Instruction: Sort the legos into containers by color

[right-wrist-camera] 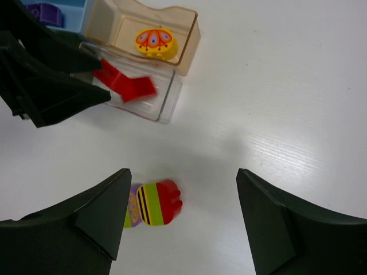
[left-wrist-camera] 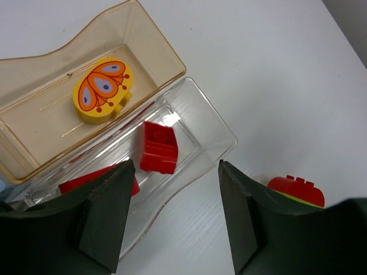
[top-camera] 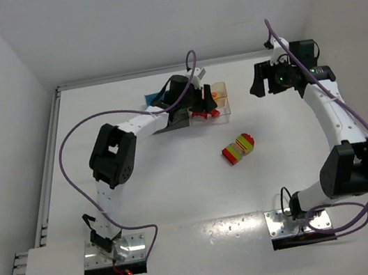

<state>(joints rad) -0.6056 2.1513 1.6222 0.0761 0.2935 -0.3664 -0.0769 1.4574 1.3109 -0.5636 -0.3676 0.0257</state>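
The peach bin (left-wrist-camera: 166, 51) holds a yellow butterfly-print brick (left-wrist-camera: 103, 91). The clear bin (left-wrist-camera: 221, 123) beside it holds two red bricks (left-wrist-camera: 159, 148). My left gripper (left-wrist-camera: 175, 167) is open and empty, just above the clear bin's near edge. A purple brick (right-wrist-camera: 41, 10) lies in the blue bin (right-wrist-camera: 73, 14). A clump of red, lime green, yellow and purple bricks (top-camera: 238, 148) lies on the table, below my open, empty right gripper (right-wrist-camera: 183, 172). The clump also shows in the right wrist view (right-wrist-camera: 153, 203). The dark grey bin is mostly hidden under the left arm.
The bins stand at the back middle of the white table (top-camera: 178, 188). White walls close in the back and both sides. The right arm (top-camera: 340, 118) curves along the right edge.
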